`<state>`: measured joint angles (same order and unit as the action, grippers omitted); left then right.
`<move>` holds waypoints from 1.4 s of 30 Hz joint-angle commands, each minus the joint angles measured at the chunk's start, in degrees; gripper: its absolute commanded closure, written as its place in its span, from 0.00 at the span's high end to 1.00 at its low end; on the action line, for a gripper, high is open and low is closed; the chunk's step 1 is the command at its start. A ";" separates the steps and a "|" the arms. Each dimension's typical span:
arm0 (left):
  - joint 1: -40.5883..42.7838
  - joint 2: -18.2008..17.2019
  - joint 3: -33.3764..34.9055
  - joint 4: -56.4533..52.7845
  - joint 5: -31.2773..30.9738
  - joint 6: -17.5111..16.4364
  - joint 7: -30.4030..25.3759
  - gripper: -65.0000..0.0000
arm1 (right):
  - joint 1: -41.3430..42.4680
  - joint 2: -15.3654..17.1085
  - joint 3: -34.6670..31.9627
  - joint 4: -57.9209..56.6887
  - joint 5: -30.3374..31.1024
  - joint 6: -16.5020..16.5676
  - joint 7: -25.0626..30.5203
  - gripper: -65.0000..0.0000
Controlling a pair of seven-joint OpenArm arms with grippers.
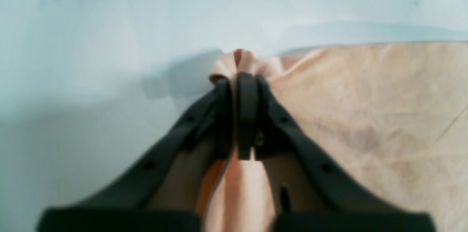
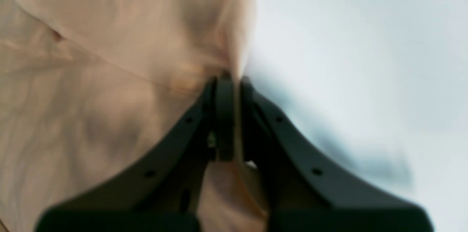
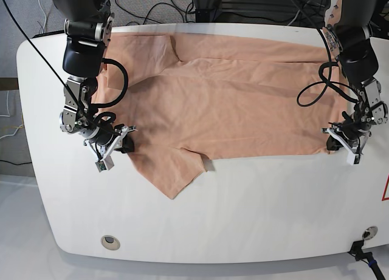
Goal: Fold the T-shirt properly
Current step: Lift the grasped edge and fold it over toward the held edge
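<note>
The T-shirt [image 3: 231, 98] lies spread flat across the white counter [image 3: 243, 213]. The left end effector [image 1: 243, 78] is pinched on its hem corner, and the right end effector [image 2: 228, 80] apparently clamps a blurred fold near the sleeve.

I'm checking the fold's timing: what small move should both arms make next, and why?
Probably lift both corners slightly together: the left gripper and right gripper are each shut on the T-shirt's near edge, and it lies flat on the table.
</note>
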<state>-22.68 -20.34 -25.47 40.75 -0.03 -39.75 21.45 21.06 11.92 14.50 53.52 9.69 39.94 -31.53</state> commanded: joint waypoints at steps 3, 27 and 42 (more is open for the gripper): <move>-1.02 -0.72 0.02 0.70 0.08 -0.25 0.57 0.00 | 0.87 0.43 -0.13 0.42 -0.51 0.06 -0.60 0.00; 13.93 2.36 -0.15 35.42 0.08 -0.25 4.44 0.00 | -11.26 0.34 0.22 38.66 -0.33 0.06 -19.59 0.00; 27.29 2.01 -4.11 47.56 0.08 -0.25 4.44 0.00 | -29.37 0.34 0.22 58.79 -0.33 0.06 -28.82 0.00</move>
<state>4.56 -17.30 -29.08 87.11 0.34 -40.60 26.98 -8.05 11.55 14.33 111.09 9.63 40.23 -60.66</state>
